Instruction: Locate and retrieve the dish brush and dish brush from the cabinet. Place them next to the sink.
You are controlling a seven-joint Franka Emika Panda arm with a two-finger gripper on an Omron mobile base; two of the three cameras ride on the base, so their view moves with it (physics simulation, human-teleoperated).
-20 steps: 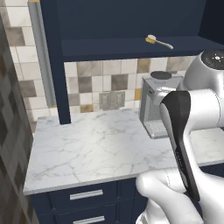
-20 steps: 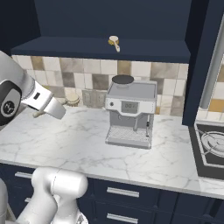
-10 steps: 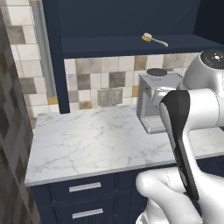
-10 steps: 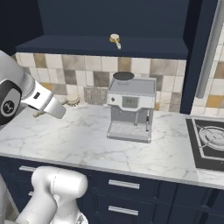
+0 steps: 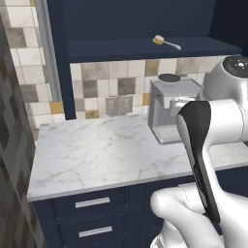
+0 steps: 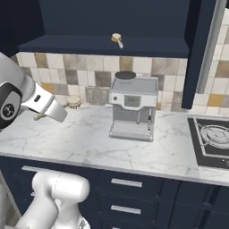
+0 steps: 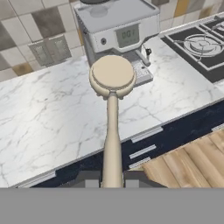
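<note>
My gripper (image 7: 112, 177) is shut on the handle of the pale tan wood dish brush (image 7: 112, 78), whose round head hangs over the marble counter in front of the coffee machine. The same brush's head (image 6: 73, 103) peeks out beside my forearm in the right base view. The yellow-bristled dish brush with the grey handle (image 5: 164, 42) (image 6: 117, 39) lies on the open shelf of the navy cabinet (image 5: 145, 50) (image 6: 67, 44), above the coffee machine. The sink is out of view.
A grey coffee machine (image 5: 172, 109) (image 6: 132, 107) (image 7: 116, 26) stands on the white marble counter (image 5: 97, 150) (image 6: 89, 143) against the tiled wall. A black stovetop (image 6: 210, 138) (image 7: 199, 46) lies to its right. Navy drawers (image 5: 89, 213) with silver handles run below.
The whole scene has slid a little up in both base views, so the base has driven slightly. The tan brush stays held in the gripper.
</note>
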